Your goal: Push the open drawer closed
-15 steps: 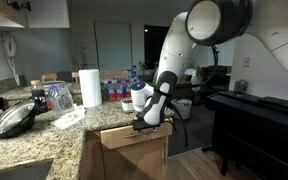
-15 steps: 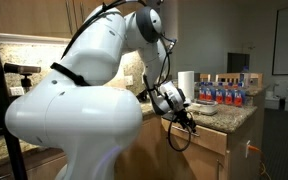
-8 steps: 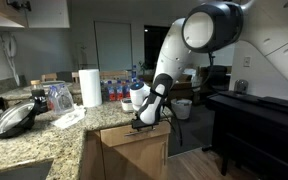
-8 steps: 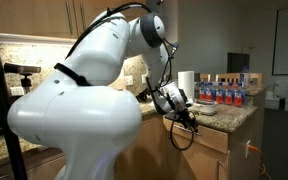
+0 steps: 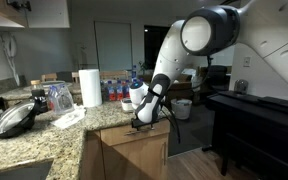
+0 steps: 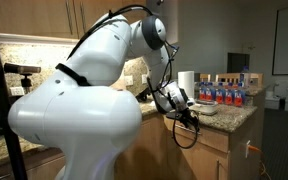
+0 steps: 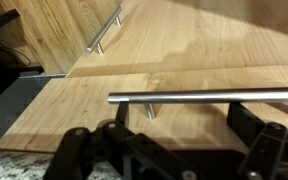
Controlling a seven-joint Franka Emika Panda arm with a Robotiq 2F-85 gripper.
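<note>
The drawer (image 5: 134, 142) is a light-brown wooden front standing slightly out from under the granite counter; its inside is hidden. In the wrist view its flat front (image 7: 74, 110) fills the lower middle of the frame, with the slim metal bar handle (image 7: 204, 96) across it. My gripper (image 5: 144, 122) is right against the drawer front, just below the counter edge. It also shows in an exterior view (image 6: 189, 118). In the wrist view the gripper (image 7: 179, 112) is open, with one finger on each side of the middle of the handle and nothing held.
The granite counter (image 5: 44, 140) carries a paper towel roll (image 5: 90, 87), a dark pan (image 5: 14, 118) and water bottles (image 5: 117, 88). A dark piano (image 5: 254, 108) stands across the aisle. A cabinet door with its own handle (image 7: 104, 30) lies below the drawer.
The arm has shifted slightly toward the counter with the gripper against the drawer front. The drawer front has moved in a little.
</note>
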